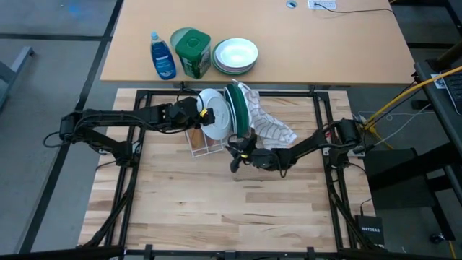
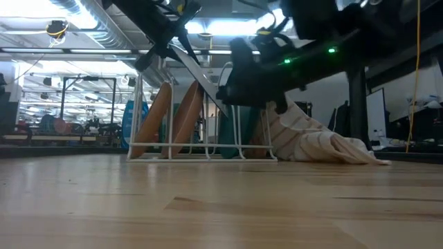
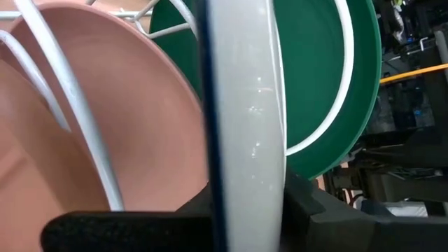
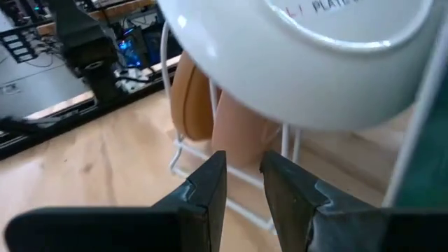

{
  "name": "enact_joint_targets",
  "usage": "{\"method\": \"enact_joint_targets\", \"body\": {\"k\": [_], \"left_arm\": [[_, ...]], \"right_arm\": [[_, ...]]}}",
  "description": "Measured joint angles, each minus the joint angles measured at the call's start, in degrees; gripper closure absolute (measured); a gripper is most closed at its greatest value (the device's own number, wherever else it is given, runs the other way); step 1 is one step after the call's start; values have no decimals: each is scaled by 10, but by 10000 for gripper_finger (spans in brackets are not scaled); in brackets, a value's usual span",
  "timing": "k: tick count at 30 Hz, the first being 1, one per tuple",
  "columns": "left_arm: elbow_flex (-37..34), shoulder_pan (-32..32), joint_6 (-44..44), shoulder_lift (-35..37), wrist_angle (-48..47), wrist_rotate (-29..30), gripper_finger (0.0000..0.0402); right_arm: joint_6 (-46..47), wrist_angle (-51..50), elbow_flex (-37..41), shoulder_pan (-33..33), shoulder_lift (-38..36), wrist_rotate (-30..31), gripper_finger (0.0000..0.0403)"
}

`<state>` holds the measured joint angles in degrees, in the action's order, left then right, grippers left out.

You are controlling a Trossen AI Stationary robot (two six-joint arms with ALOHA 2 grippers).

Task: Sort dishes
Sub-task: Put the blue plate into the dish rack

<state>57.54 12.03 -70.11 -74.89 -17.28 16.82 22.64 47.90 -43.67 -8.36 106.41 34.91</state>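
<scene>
Sorting stood near its end, by judgement: two brown plates (image 2: pixel 169 119) and the dark green plate (image 1: pixel 237 108) already sat upright in the white wire rack (image 2: pixel 201 155) at upper centre of the high view. The pale dish with a dark rim (image 1: pixel 214 114) leaned tilted over the rack, its edge pinched in the left gripper (image 1: pixel 196 112); seating it appeared to be what remained. The right gripper (image 4: pixel 243 183), at centre frame beside the rack, held nothing, fingers narrowly parted. A striped cloth (image 1: pixel 273 128) lay just right of the rack on the light wood table (image 1: pixel 216 209). On the far desk: a blue bottle (image 1: pixel 162 55), a green canister (image 1: pixel 192 52), stacked white bowls (image 1: pixel 235 55). Beyond, a lit workshop room.
</scene>
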Motion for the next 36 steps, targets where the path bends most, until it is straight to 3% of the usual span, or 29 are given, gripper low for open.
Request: {"method": "enact_joint_targets", "body": {"k": [12,28,36], "left_arm": [[0,0,-1,0,-1,0,362],[0,0,64,0,-2,3,347],[0,-1,73,-20,-17,1,397]], "right_arm": [[-36,-28,-80,13,43,25,304],[-15,-30,-83,18,45,67,304],[-14,-32,-83,25,45,51,304]]}}
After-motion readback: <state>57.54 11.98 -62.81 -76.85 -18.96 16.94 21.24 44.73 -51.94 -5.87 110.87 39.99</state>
